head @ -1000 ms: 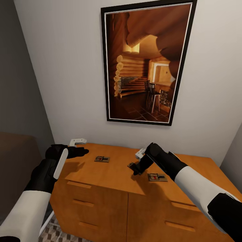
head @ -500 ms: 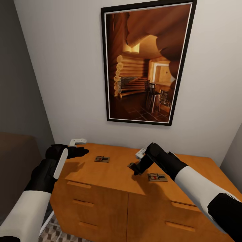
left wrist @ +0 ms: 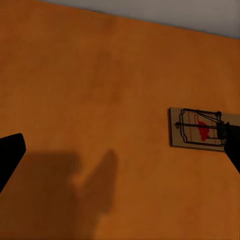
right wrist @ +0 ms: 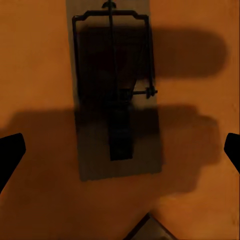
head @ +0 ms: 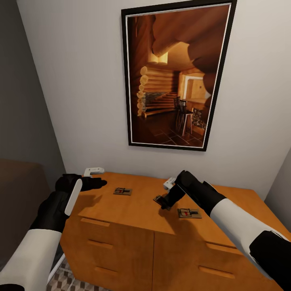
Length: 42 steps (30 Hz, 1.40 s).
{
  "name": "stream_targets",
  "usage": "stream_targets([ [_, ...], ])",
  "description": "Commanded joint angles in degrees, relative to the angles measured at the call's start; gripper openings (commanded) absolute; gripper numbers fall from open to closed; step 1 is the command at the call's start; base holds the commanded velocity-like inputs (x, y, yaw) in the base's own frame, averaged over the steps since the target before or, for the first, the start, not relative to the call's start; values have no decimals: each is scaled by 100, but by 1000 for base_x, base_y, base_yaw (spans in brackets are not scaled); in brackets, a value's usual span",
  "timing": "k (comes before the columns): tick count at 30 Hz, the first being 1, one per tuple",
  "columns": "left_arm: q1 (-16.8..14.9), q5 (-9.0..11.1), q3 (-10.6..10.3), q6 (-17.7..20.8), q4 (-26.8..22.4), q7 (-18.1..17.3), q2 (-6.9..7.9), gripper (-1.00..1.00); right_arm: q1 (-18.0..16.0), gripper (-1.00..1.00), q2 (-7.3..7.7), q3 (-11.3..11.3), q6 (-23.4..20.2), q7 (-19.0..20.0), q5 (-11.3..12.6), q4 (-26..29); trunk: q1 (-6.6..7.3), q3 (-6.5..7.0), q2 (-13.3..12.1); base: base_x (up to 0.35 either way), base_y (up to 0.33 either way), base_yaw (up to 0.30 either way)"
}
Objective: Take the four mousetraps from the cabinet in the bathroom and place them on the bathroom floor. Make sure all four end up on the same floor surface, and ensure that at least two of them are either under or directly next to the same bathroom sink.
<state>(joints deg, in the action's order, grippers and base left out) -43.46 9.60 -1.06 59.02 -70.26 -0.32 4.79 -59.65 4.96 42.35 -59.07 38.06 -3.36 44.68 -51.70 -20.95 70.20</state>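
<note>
The orange-brown cabinet (head: 137,210) stands against the wall, with three mousetraps showing on its top. One mousetrap (head: 122,191) lies left of centre, to the right of my left gripper (head: 98,183). In the left wrist view this mousetrap (left wrist: 199,129) sits beside one dark fingertip (left wrist: 233,150), and the left gripper (left wrist: 120,155) is open and empty. My right gripper (head: 163,203) hovers over a shadowed mousetrap (right wrist: 117,95) and stands open (right wrist: 120,150) with nothing in it. Another mousetrap (head: 189,213) lies just right of it. A strip of the patterned bathroom floor (head: 64,279) shows at the lower left.
A small white part of my left wrist shows at the cabinet's back left corner and another (head: 169,184) on my right wrist. A large framed picture (head: 176,76) hangs on the wall above. A dark wall (head: 20,121) closes the left side. Drawer handles (head: 97,243) line the cabinet front.
My right gripper has shifted very slightly over the shadowed mousetrap. The left arm and the mousetraps have not moved.
</note>
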Motion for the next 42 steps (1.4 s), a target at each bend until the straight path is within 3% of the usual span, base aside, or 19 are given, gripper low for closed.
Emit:
stream_targets([
  [1,-5,5,-8,22,-1,-3,4,100,-8,100,5,18,-11,36,-34,8,0,-8,5,0,0,0],
  [26,-6,-2,-8,22,13,-3,4,100,-177,100,-12,10,111,43,-19,-96,0,-8,5,0,0,0],
  [42,-5,3,-8,22,13,4,4,100,-179,100,-71,13,613,43,-17,-721,0,-8,5,0,0,0],
])
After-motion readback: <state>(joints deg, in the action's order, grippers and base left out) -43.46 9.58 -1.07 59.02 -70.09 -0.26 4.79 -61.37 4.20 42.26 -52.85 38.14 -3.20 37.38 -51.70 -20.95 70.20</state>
